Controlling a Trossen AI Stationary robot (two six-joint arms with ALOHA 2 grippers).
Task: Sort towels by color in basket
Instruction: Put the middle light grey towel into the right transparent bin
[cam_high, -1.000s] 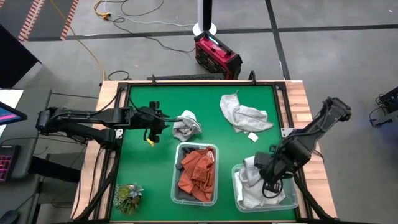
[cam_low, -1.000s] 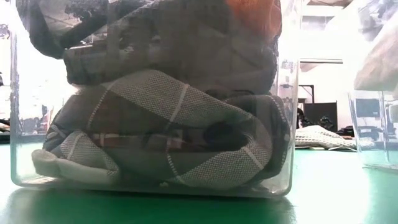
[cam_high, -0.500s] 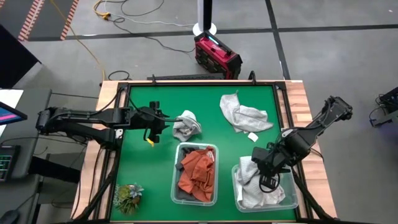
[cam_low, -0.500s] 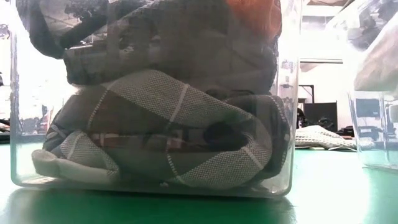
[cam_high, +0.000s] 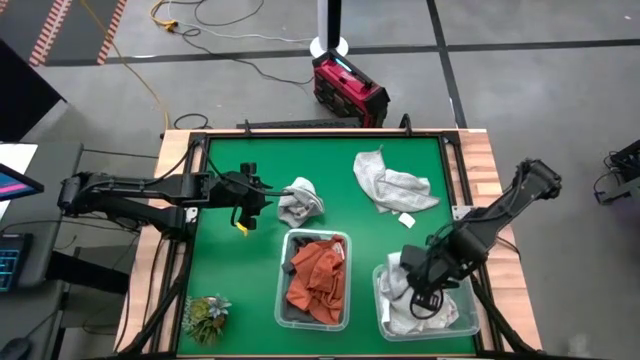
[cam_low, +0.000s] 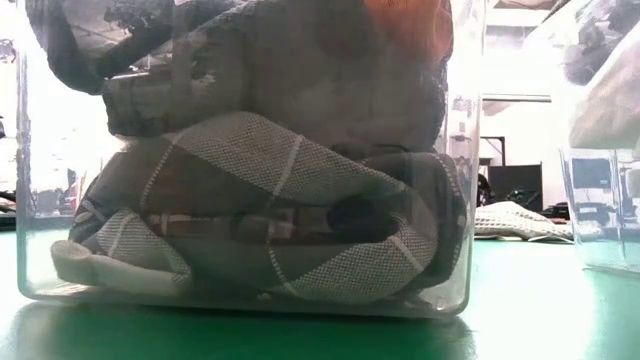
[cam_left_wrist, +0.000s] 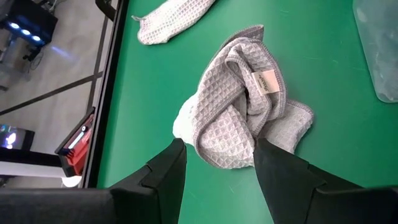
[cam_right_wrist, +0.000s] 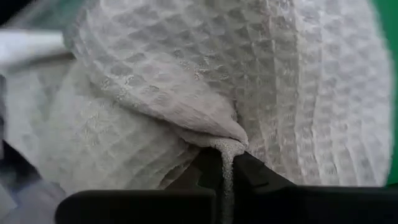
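Since a second ago the right gripper (cam_high: 428, 290) has slid back toward the far-left side of the right bin (cam_high: 467, 325), dragging a fold of pale towel (cam_right_wrist: 186, 118) with it, while the left arm hasn't budged at all. That towel is pinched tight between the right fingers, you can see the cloth squeezed into a little ridge in the right wrist view, and most of it already sits in the right bin with other light cloths. Middle bin (cam_high: 283, 310) has the rust towel (cam_high: 318, 280) on top and a dark grey one (cam_low: 270, 230) packed under it. Two towels are left on the mat: a crumpled grey one (cam_left_wrist: 242, 106) just past the left gripper (cam_left_wrist: 217, 152), whose fingers stand open short of its near edge without touching it, and a spread-out light one (cam_high: 392, 185) at the far right of the table, well apart from both arms. Plant tuft (cam_high: 206, 315) sits off at the near-left corner, ignore that. My take: the right arm is mid-drop, so it should get the pinched fold fully over the bin and low before letting go, otherwise the cloth hangs over the rim. Open wide and lift straight up so the weave doesn't snag on a finger. Then left can reach forward and down to close on the grey one.
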